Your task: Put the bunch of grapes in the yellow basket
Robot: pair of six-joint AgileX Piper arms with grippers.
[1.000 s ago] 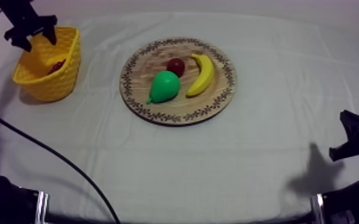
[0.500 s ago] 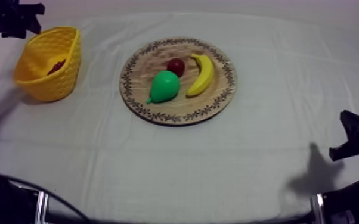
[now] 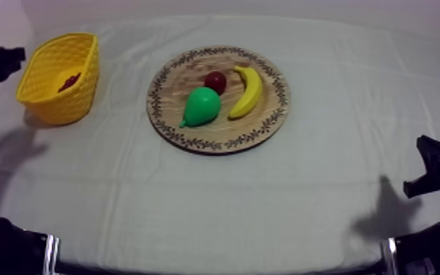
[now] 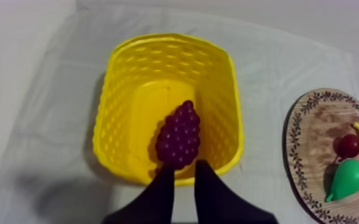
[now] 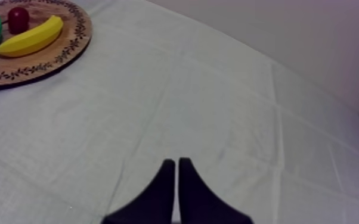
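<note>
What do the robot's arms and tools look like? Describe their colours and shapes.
The left tool and the right tool each have two smooth black fingers that taper toward the tips. From above, the left arm and the right arm are black and rounded, each banded by a pale grey ring.

The table [image 3: 215, 212] wears a grey-white cloth [image 5: 217, 107] marked by pressed fold lines [image 5: 274, 119] that cross it in a loose grid, with long creases running toward the far edge and shorter ones lying across them. Beyond that far edge stands a plain pale wall [image 5: 289, 30] with a faint lilac cast. The light is soft and even over the cloth, broken by a blurred grey shadow [image 3: 11, 157] at the table's left side and a darker patch of shade [image 3: 384, 216] toward its near right corner.
</note>
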